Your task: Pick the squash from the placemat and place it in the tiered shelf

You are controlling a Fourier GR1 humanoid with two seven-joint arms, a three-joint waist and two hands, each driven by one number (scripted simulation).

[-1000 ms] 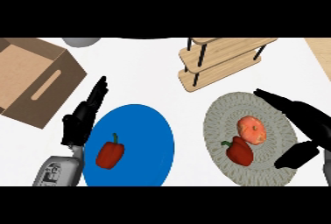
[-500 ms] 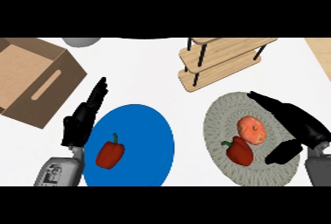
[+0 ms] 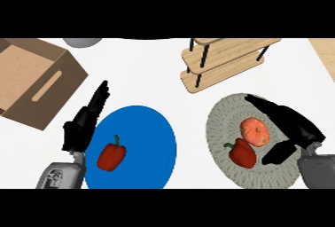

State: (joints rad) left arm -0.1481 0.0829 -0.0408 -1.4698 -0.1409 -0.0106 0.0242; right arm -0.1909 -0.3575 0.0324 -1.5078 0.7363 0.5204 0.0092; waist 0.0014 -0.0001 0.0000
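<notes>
Head view puts the squash (image 3: 255, 131) at the centre of things: an orange-pink, rounded fruit lying on the grey woven placemat (image 3: 222, 119), and everything else can be placed from it. Touching its lower left side is a red pepper (image 3: 242, 153), also on the mat, so a grasp has to come from the free right side. That is probably why the right hand (image 3: 291, 128) sits just right of the squash, fingers reaching past its top and thumb down below it, spread wide and holding nothing; it looks set to bracket the fruit, not yet closed on it. Up and slightly left of the squash stands the wooden shelf (image 3: 222, 62), its tiers open toward the mat, a short carry away. Far left of the squash lies a blue plate (image 3: 147, 128) with a second red pepper (image 3: 111, 155) on it. The left hand (image 3: 82, 128) rests at that plate's left edge, fingers straight and pointing up, empty, clear of the work. Beyond it sits a cardboard box (image 3: 39, 84).
</notes>
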